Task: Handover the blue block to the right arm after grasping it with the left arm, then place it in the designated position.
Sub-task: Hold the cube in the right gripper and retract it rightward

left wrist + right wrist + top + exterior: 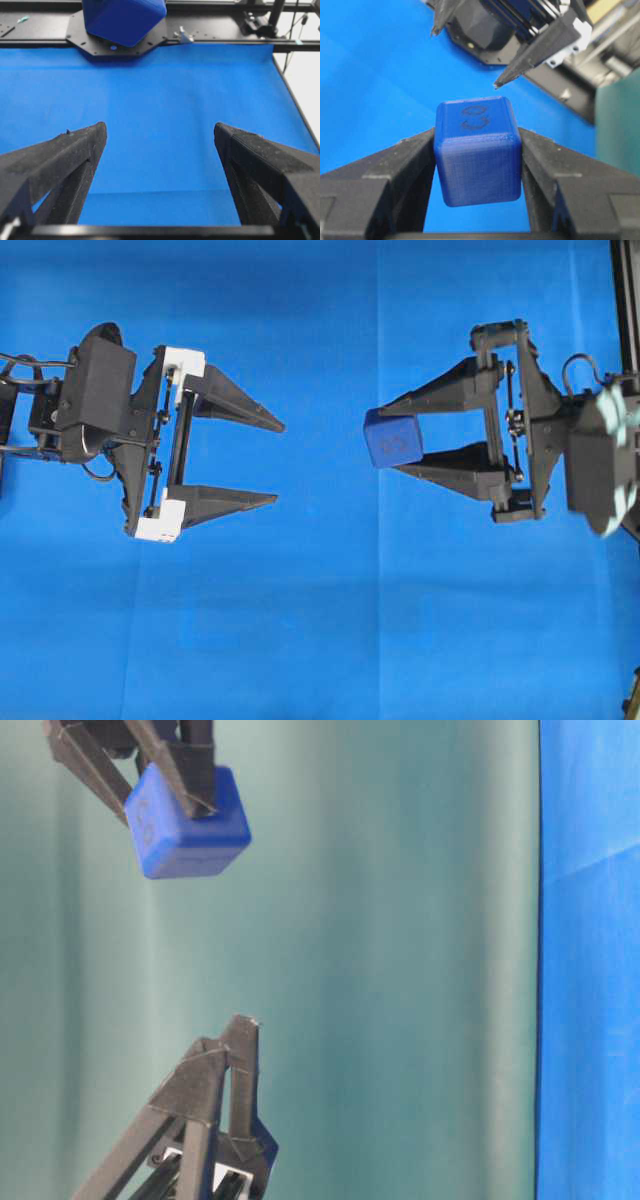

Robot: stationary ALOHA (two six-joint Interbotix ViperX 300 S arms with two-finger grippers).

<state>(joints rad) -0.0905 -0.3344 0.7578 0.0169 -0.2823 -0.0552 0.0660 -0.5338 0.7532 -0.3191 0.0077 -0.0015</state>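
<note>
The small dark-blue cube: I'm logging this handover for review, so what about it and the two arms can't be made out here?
- Small dark-blue cube: left wrist view, top cut off by the frame edge.
- Its faint ring marks: overhead view, too small to read.
- All-black right gripper: table-level view, body cut off by the top edge.
- White-capped left gripper: table-level view, base cut off below.
- Designated position: not marked in any view.

Blue cloth [320, 620] filling the overhead frame, faint vertical crease near centre, teal-green backdrop [400, 960] across most of the table-level view, black frame rail [225, 25] along top of left wrist view
</note>
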